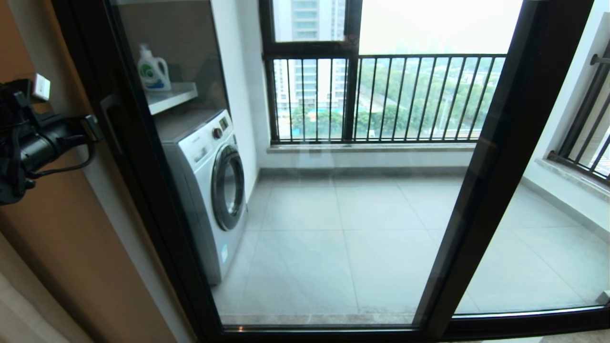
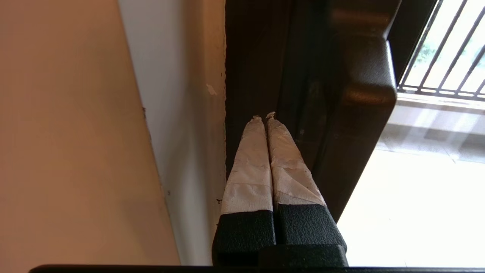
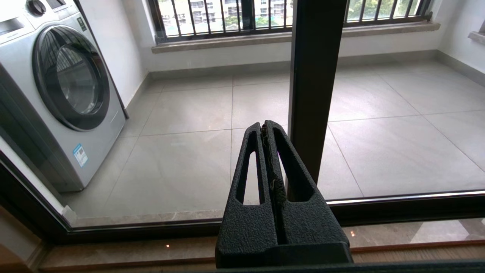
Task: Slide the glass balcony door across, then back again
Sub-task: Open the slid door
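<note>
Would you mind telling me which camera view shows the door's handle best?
The left wrist view: the handle fills the frame beside the shut left gripper. The head view shows it only small on the upright; the right wrist view misses it.

The door [image 1: 305,190] spans the doorway – no open gap shows. The left gripper [image 2: 264,117], jaws together, sits in the narrow space between wall [image 2: 178,113] and handle [image 2: 363,87].

Out on the balcony, a white washing machine [image 1: 209,190] stands at the left on the grey tiled floor [image 1: 333,238]. Above it, a detergent bottle [image 1: 153,70] sits on a shelf [image 1: 171,97]. At the far side, a black-barred railing [image 1: 391,97] fronts trees and tower blocks.
</note>
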Robot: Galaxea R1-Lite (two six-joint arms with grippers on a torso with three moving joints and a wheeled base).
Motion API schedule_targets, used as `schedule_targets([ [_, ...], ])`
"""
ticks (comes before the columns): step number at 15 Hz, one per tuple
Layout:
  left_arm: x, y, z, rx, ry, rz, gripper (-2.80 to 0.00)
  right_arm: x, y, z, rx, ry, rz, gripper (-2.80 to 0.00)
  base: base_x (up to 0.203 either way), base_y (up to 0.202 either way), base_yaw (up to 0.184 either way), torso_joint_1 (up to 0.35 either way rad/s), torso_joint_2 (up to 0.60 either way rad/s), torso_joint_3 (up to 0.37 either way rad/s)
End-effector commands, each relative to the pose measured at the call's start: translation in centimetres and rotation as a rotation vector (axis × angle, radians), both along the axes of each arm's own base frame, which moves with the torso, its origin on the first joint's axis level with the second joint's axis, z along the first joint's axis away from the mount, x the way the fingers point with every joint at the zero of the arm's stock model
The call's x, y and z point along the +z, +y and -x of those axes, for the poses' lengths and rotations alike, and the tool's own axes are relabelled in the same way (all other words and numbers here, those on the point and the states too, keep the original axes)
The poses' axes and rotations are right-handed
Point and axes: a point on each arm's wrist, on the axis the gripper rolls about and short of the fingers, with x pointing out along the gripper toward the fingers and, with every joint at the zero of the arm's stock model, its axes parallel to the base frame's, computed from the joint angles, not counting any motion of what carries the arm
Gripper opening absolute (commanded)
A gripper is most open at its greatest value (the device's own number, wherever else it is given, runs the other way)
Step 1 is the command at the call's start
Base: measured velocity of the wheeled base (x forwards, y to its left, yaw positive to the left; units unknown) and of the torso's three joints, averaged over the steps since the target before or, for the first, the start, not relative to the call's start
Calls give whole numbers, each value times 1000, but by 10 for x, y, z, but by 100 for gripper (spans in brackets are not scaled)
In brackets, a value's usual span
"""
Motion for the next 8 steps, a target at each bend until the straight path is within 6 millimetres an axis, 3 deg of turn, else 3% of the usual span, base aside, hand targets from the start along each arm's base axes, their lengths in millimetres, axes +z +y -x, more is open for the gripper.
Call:
schedule_targets([
  [1, -4, -3, -4, -11, 6, 4, -280, -3, 0, -1, 0, 13, 0, -280, 0, 0, 0, 0, 0, 0],
  [8, 3, -31, -6, -93, -11, -4, -280, -3, 0, -1, 0, 13, 0, -280, 0, 0, 0, 0, 0, 0],
])
